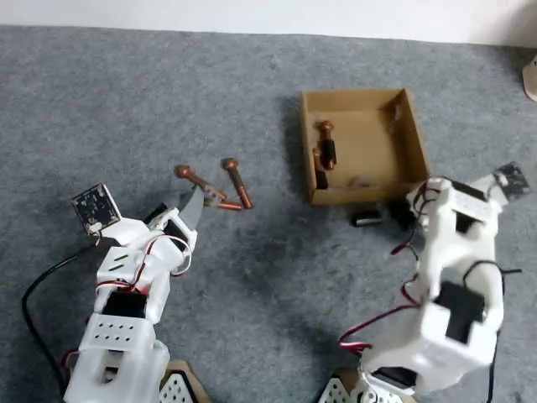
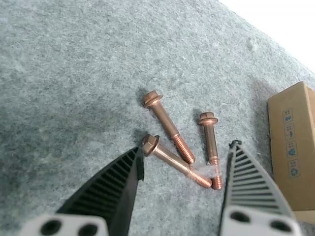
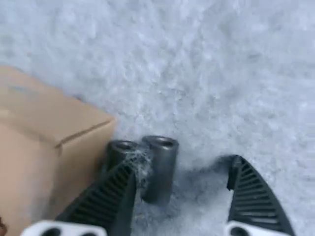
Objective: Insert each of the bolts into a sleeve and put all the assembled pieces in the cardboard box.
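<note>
Three copper bolts lie close together on the grey carpet, one [image 2: 177, 161] between my left gripper's fingers. My left gripper [image 2: 187, 150] is open just over them, also seen from above [image 1: 197, 203]. Two dark sleeves [image 3: 160, 167] [image 3: 120, 152] lie side by side against the cardboard box [image 3: 49, 147]. Above them my right gripper [image 3: 183, 167] stands open, one finger over the sleeves. In the box [image 1: 403, 126] lie two assembled bolts and sleeves [image 1: 325, 147].
Another dark sleeve [image 1: 367, 220] lies on the carpet just in front of the box's near wall. The right arm [image 1: 457, 277] stands close to the box's near right corner. Open carpet stretches between the two arms.
</note>
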Action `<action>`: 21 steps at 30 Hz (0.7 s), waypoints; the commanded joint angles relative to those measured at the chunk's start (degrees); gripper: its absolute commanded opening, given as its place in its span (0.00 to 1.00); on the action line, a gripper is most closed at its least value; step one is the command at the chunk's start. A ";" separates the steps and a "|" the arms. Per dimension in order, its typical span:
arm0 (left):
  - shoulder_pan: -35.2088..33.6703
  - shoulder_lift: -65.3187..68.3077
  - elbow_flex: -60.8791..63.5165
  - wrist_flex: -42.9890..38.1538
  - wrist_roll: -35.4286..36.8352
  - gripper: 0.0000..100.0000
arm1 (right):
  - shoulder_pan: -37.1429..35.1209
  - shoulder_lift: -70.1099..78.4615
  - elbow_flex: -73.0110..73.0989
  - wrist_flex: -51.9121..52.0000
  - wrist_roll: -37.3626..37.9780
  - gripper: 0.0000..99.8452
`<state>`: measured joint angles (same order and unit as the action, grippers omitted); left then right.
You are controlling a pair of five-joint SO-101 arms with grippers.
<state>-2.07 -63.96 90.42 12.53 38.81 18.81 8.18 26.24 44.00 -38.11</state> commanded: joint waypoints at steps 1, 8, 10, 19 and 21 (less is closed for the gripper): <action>1.19 -0.84 -0.31 -0.35 -0.35 0.26 | -1.63 5.58 -5.41 -0.48 -0.53 0.25; 1.19 -0.84 -0.31 -0.35 -0.35 0.26 | -1.27 12.79 -12.79 -0.31 -0.53 0.20; 1.19 -0.84 -0.31 -0.35 -0.35 0.26 | -1.27 13.14 -12.88 -0.31 -0.53 0.07; 1.19 -0.84 -0.31 -0.35 -0.35 0.26 | -1.54 13.05 -15.43 6.46 -0.09 0.01; 1.19 -0.84 -0.31 -0.35 -0.35 0.26 | -1.19 13.05 -16.75 7.87 -0.09 0.01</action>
<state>-2.07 -63.96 90.42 12.53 38.81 18.81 20.84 12.62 50.86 -38.20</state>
